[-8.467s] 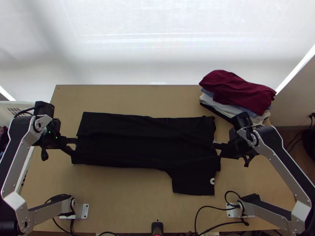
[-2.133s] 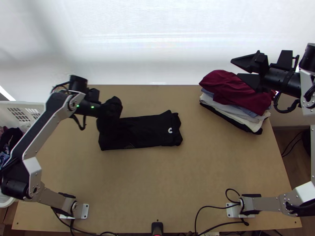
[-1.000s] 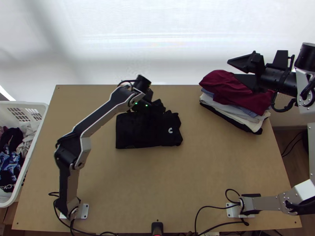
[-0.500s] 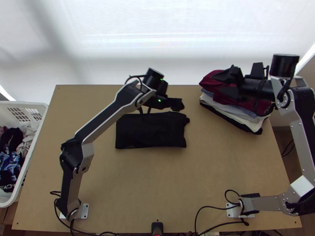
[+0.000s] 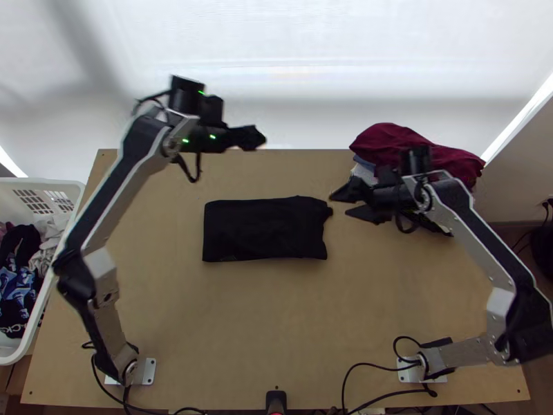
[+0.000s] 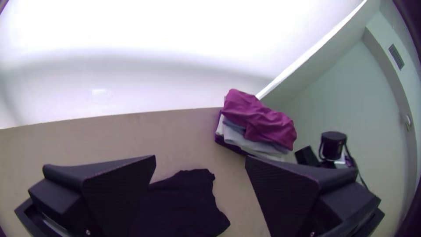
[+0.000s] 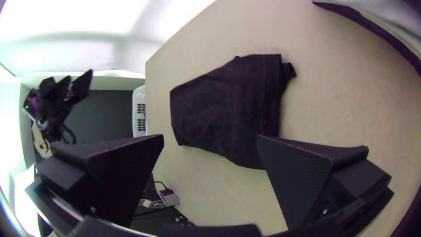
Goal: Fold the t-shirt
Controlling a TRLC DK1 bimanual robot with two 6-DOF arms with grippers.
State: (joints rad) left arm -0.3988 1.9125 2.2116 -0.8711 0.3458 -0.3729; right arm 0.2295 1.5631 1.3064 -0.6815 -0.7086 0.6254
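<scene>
I have my wide-fingered black left hand (image 5: 257,138) spread well apart and empty; my matching right hand (image 5: 338,203) is wide-spread and empty too. The black cloth t-shirt (image 5: 266,229) lies folded on the light wooden table (image 5: 276,311), near my right hand's tips.

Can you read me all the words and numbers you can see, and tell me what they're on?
Dark cloth in the white basket: pale lettering, too small and partly hidden to read for sure.
T-shirt: no word or number that I can read on the folded black cloth.
Clothes pile: none that I can read.
So there is no whole word I can quote.
</scene>
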